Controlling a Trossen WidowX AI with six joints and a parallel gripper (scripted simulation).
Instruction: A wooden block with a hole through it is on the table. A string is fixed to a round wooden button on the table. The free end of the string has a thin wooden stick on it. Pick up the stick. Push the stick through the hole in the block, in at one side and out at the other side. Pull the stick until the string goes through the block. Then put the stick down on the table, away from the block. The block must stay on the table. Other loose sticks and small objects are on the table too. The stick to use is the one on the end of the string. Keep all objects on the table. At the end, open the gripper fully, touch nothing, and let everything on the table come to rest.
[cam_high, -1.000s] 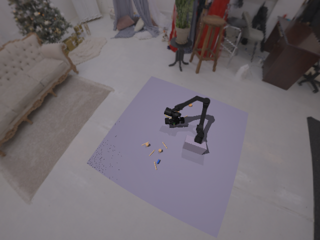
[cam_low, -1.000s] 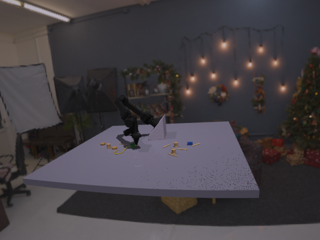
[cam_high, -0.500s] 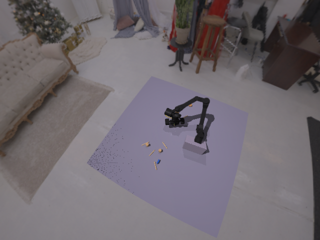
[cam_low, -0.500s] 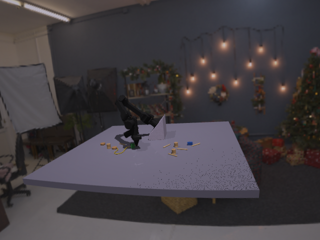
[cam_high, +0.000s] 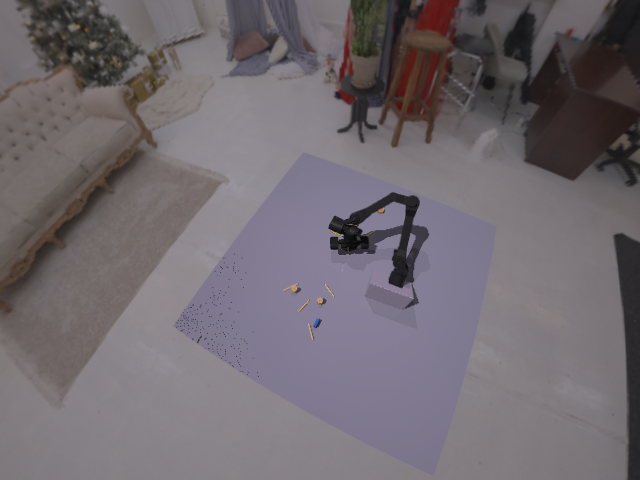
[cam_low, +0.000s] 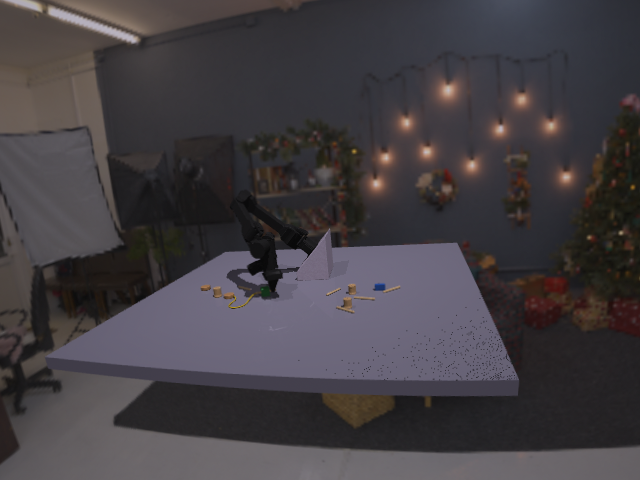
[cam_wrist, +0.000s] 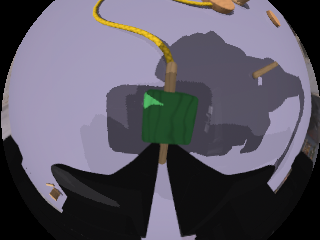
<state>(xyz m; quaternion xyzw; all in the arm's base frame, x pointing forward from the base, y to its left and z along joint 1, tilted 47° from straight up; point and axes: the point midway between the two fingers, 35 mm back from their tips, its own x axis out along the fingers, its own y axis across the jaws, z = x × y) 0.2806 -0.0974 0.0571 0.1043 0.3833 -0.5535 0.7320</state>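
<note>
Ahead-left of the gripper, the yellow string (cam_high: 338, 234) (cam_low: 238, 306) (cam_wrist: 130, 28) bends slackly. The gripper (cam_high: 349, 242) (cam_low: 273, 291) (cam_wrist: 163, 146) is clamped on the protruding tip of the stick (cam_wrist: 171, 80), which runs through the green block (cam_low: 265, 291) (cam_wrist: 170, 117); so short a grip could slip, or a skewed pull drag the block.

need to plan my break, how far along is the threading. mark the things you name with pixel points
Done: the stick (cam_wrist: 170, 81) is through the block (cam_low: 265, 291) (cam_wrist: 170, 117), showing at both sides.

In hand: the tool (cam_high: 348, 249) (cam_low: 273, 295) (cam_wrist: 163, 146) is shut on the stick's protruding end.

Left: the string (cam_high: 336, 233) (cam_low: 238, 307) (cam_wrist: 129, 29) looks to be all on the far side, so pull it through, set the stick down away from the block, open fully.
</note>
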